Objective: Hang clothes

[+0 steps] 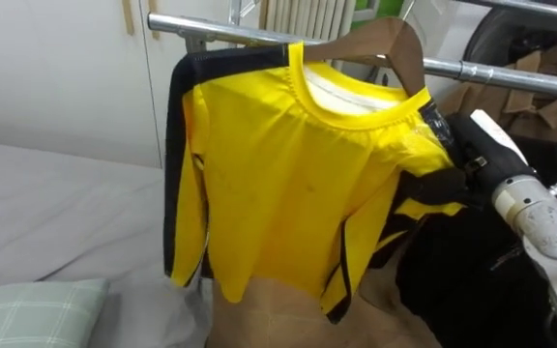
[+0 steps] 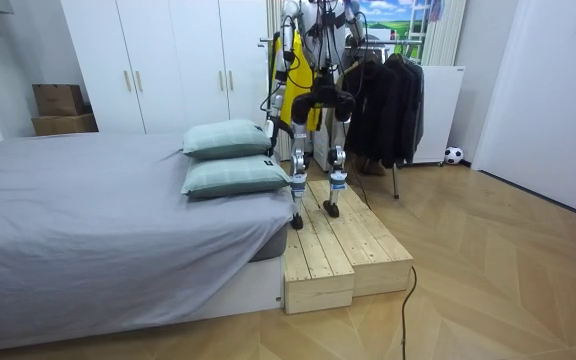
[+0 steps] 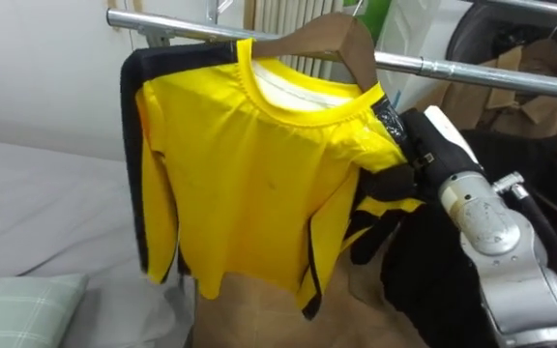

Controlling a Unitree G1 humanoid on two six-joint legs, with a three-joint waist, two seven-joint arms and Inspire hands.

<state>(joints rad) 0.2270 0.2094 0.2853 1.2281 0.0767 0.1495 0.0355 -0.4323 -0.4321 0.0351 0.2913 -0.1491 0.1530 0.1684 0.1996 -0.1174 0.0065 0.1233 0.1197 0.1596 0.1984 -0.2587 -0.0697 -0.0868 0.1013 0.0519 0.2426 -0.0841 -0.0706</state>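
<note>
On the rail (image 1: 511, 75), left eye view: yellow shirt (image 1: 288, 184), black-trimmed, draped on a wooden hanger (image 1: 390, 43); whether the hook is seated is unclear. Right hand (image 1: 457, 159) at the shirt's near shoulder.

Room view: robot stands on a wooden step (image 2: 338, 245) beside the bed (image 2: 88, 220), facing the rack.

Right eye view: fingers lie against the sleeve; whether they are clamped on it or loose cannot be told.

Handling, judged: light, limp, slippery cloth. Hold the stiff hanger, not the fabric.
</note>
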